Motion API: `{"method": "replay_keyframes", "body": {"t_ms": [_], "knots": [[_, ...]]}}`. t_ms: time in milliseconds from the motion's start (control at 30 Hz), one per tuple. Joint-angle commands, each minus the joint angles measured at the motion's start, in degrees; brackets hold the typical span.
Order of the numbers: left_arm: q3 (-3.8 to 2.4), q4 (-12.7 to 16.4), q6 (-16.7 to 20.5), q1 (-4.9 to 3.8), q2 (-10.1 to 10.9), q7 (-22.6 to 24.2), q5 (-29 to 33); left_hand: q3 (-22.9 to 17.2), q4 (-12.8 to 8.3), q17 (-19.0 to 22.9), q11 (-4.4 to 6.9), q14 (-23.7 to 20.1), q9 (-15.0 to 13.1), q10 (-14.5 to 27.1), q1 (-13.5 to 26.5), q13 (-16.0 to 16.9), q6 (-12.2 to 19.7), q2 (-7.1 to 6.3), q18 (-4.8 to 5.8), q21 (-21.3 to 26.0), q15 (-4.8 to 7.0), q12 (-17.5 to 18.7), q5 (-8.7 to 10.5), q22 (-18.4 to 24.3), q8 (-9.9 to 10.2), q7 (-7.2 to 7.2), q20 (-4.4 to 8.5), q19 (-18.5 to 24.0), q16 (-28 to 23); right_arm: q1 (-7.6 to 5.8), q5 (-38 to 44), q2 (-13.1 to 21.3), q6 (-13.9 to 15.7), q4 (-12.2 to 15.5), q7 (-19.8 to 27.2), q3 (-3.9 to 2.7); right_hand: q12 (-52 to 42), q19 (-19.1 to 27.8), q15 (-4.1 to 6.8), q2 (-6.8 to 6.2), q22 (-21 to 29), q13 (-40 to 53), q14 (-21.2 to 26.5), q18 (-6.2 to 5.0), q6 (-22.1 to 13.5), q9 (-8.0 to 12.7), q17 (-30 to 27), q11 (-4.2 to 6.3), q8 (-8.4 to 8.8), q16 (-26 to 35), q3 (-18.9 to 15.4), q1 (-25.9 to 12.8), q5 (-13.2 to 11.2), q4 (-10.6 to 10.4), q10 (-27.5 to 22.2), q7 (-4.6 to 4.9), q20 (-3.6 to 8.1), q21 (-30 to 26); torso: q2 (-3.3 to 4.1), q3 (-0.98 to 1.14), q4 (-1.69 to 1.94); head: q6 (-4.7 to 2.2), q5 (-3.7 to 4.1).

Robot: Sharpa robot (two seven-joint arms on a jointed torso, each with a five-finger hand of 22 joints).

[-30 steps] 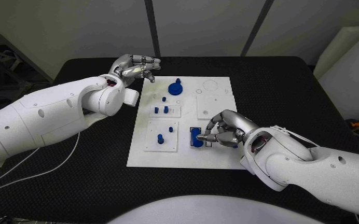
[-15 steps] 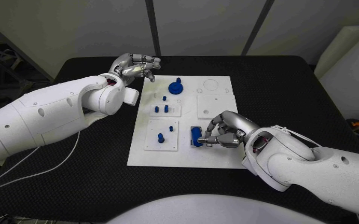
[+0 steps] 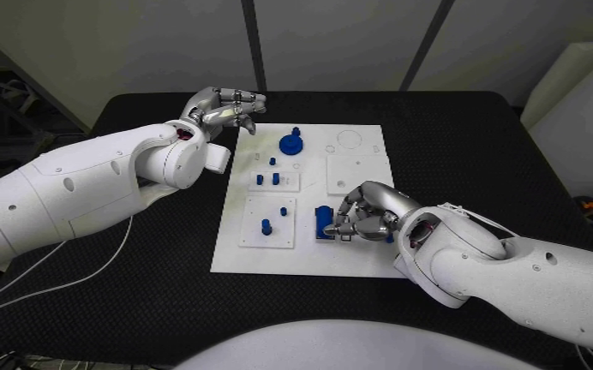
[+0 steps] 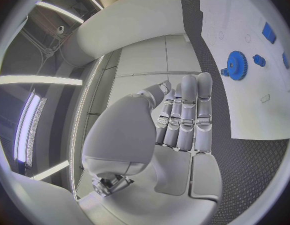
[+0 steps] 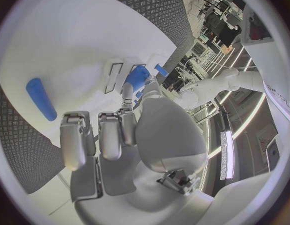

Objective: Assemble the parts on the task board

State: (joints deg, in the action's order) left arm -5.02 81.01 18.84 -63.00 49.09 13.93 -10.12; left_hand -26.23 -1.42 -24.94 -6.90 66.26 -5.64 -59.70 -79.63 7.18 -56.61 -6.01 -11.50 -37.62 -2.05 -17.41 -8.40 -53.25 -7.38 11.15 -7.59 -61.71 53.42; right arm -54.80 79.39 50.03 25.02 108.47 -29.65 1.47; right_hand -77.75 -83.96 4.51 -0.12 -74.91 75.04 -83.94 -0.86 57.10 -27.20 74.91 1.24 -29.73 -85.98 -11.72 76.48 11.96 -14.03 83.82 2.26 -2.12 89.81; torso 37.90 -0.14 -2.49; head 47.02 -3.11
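Observation:
The white task board lies in the middle of the black table. My right hand hovers over the board's near part and pinches a blue block between thumb and fingers; the right wrist view shows that block at the fingertips of the right hand. A long blue part lies flat on the board beside this hand. A blue gear stands at the board's far side. My left hand hovers past the board's far left corner, fingers curled in on nothing; the left wrist view shows the left hand and the gear.
Small blue pegs stand in two inset plates on the board's left half, one plate in the middle and one nearer me. A white inset plate sits just beyond my right hand. Black table surrounds the board.
My right hand has shifted a little to the left and stayed closed on the blue block, which now stands higher. The left hand has not moved.

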Motion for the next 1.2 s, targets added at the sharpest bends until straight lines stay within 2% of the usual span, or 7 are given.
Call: {"method": "replay_keyframes", "body": {"t_ms": [33,167,367,600,833,1067,1200], "knots": [[-0.04,0.2,-0.2,-0.08,0.0,0.0,-0.2,0.2,0.0,0.1,-0.01,-0.3,0.1,0.5,0.1,-0.1,0.4,0.55,1.04,0.4,0.03,-0.1,0.09,0.1,-0.3,0.08,0.02,0.2,0.0,-0.08,1.4,-0.5,-0.3,-0.7,-0.9,-0.02,0.1,-6.0,0.48,0.10,-15.1,6.1,-4.8,0.86,0.4,-0.1,9.0,0.41,0.26,-0.2,0.0,0.8,0.3,0.5,0.9,0.14,0.50,0.2,0.02,0.03,-0.12,0.07,-0.15],[-0.04,0.2,-0.2,-0.08,0.0,0.0,-0.2,0.2,0.0,0.1,-0.01,-0.3,0.1,0.5,0.1,-0.1,0.4,0.55,1.04,0.4,0.03,-0.1,0.09,0.1,-0.3,0.08,0.02,0.2,0.0,-0.08,1.5,-1.0,-1.4,-1.1,-0.8,-0.03,0.0,-6.0,0.51,0.15,-15.1,6.1,-4.8,0.86,0.5,-0.1,9.0,0.44,0.26,-0.3,0.0,1.1,0.3,0.6,0.9,0.11,0.53,0.2,0.01,0.00,-0.16,0.10,-0.15],[-0.04,0.2,-0.1,-0.08,0.1,0.0,-0.2,0.2,0.0,0.1,-0.01,-0.3,0.1,0.5,0.1,-0.1,0.4,0.55,1.04,0.4,0.03,-0.1,0.09,0.1,-0.3,0.08,0.02,0.2,0.0,-0.08,1.4,-1.1,-4.9,-1.5,-0.9,-0.04,0.3,-6.0,0.54,-0.32,-15.1,6.0,-4.8,0.86,0.4,-0.4,9.0,0.45,0.36,-0.2,-0.3,2.2,-0.1,1.3,0.8,0.11,0.58,0.2,0.04,0.01,-0.18,0.29,-0.20],[-0.04,0.3,-0.1,-0.08,0.1,-0.1,-0.2,0.3,0.0,0.1,-0.01,-0.3,0.1,0.6,0.1,-0.1,0.5,0.63,1.03,0.4,0.03,-0.2,0.07,0.1,-0.3,0.08,0.01,0.2,0.1,-0.09,1.3,-1.4,-7.1,-1.7,-0.9,-0.04,0.3,-6.0,0.57,-0.13,-15.1,6.1,-4.8,0.86,0.5,-0.6,9.1,0.48,0.49,-0.2,-0.4,4.0,-1.6,2.4,0.8,0.08,0.60,0.2,-0.01,-0.01,-0.10,0.50,-0.13],[-0.04,0.2,-0.1,-0.08,0.1,-0.1,-0.2,0.3,0.0,0.1,-0.01,-0.3,0.1,0.6,0.1,-0.1,0.5,0.63,1.03,0.4,0.03,-0.2,0.07,0.1,-0.3,0.08,0.01,0.2,0.1,-0.09,2.3,-1.6,-6.4,-1.8,-1.1,-0.04,0.0,-6.0,0.63,0.39,-15.1,6.3,-4.8,0.86,0.8,-0.8,9.2,0.58,0.55,-0.3,-0.3,5.0,-2.0,2.9,1.0,-0.04,0.65,0.2,-0.05,0.02,-0.20,0.56,-0.13],[-0.04,0.1,-0.2,-0.08,0.1,-0.1,-0.2,0.3,0.0,0.1,-0.01,-0.3,0.1,0.6,0.1,-0.1,0.5,0.63,1.03,0.4,0.03,-0.2,0.07,0.1,-0.3,0.08,0.01,0.2,0.1,-0.08,2.4,-0.7,-4.9,-0.6,0.0,-0.02,0.0,-6.0,0.56,-0.62,-15.1,6.4,-4.8,0.86,0.9,-1.0,9.1,0.44,0.61,-0.3,-1.6,3.7,-3.3,2.4,1.1,0.14,0.64,0.2,-0.05,0.12,-0.27,0.45,-0.07],[-0.04,0.0,-0.1,-0.08,0.1,-0.1,-0.2,0.3,0.0,0.1,-0.01,-0.3,0.1,0.6,0.1,-0.1,0.5,0.63,1.03,0.4,0.03,-0.2,0.07,0.1,-0.3,0.08,0.01,0.2,0.1,-0.07,0.2,1.3,-2.7,1.2,3.5,0.01,0.3,-6.0,0.46,-1.15,-15.1,6.2,-4.8,0.86,0.6,-1.1,8.9,0.29,0.86,-0.1,-2.4,2.6,-3.8,1.7,0.9,0.33,0.56,0.2,-0.07,0.13,-0.35,0.30,0.02]]}}
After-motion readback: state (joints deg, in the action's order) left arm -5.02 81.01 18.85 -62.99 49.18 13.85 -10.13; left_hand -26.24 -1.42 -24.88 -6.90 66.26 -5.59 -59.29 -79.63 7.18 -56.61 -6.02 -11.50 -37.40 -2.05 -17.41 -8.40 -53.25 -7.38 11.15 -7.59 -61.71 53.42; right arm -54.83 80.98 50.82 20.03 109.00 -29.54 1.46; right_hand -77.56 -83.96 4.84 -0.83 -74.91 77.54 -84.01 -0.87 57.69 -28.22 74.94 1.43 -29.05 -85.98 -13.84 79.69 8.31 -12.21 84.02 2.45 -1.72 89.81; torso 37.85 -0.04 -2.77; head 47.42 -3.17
